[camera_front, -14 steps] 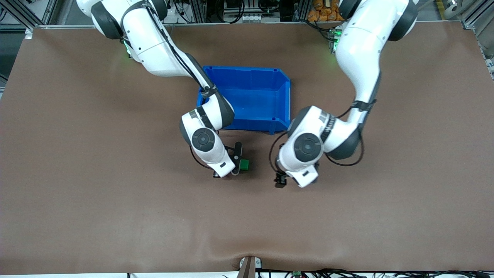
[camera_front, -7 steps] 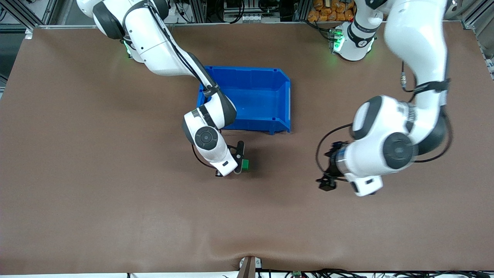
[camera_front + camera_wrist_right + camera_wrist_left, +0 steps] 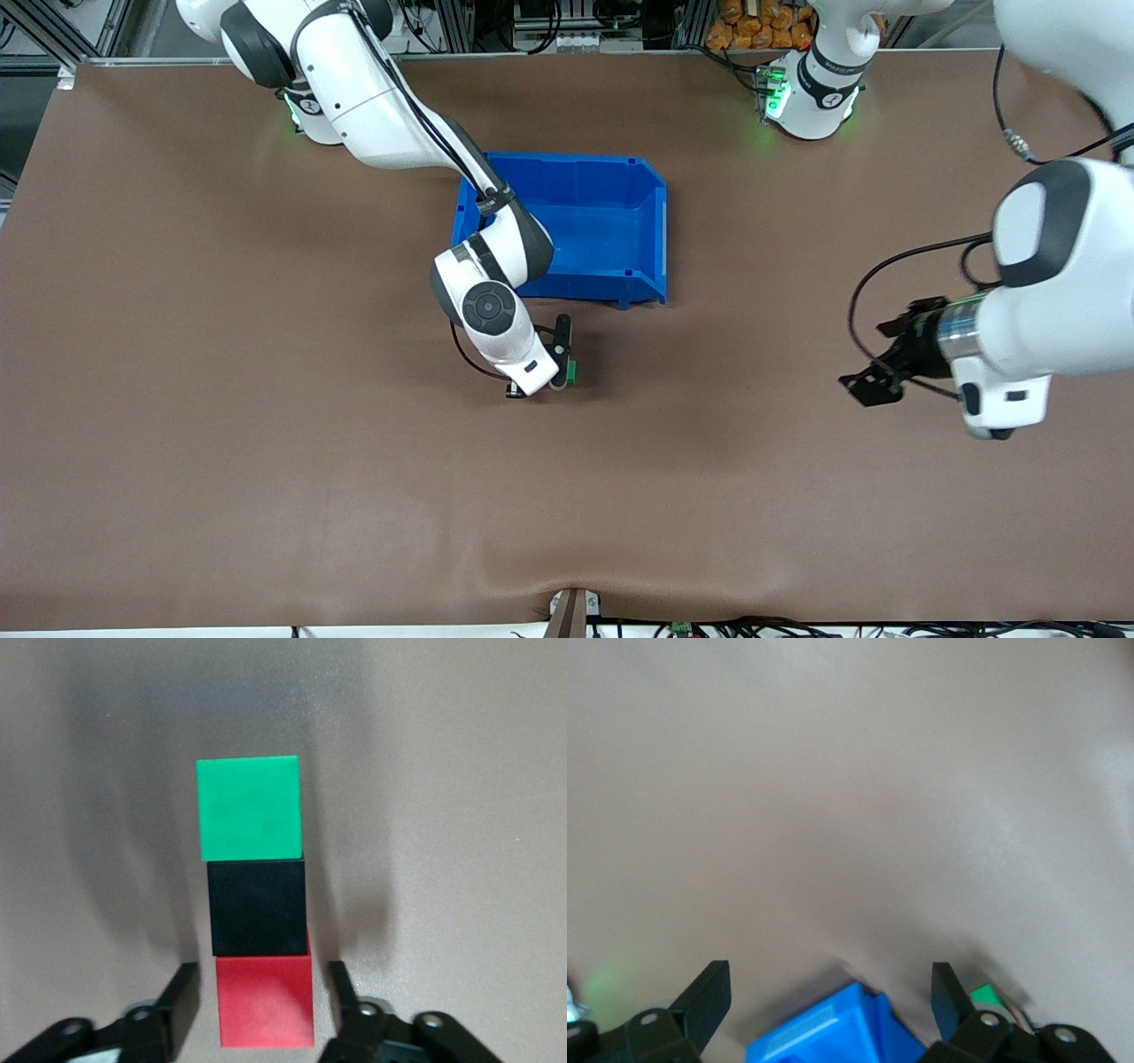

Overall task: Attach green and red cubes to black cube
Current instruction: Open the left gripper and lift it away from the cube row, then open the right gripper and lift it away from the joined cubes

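Observation:
In the right wrist view a green cube [image 3: 249, 808], a black cube [image 3: 258, 906] and a red cube [image 3: 265, 1000] lie in one straight row on the brown table, face to face, black in the middle. My right gripper [image 3: 261, 988] is open, a finger on each side of the red cube with a gap on both sides. In the front view the right gripper [image 3: 562, 357] covers the row, and only a sliver of the green cube [image 3: 573, 370] shows. My left gripper [image 3: 861, 387] is open and empty above bare table toward the left arm's end; it also shows in its own view [image 3: 828, 979].
A blue bin [image 3: 651, 221] stands on the table just farther from the front camera than the cubes. Its corner shows in the left wrist view [image 3: 824, 1032]. The table's front edge has a small bracket [image 3: 571, 611].
The left arm has swung away from the cubes toward its own end of the table, gripper open. The right gripper has shifted slightly and now covers more of the green cube.

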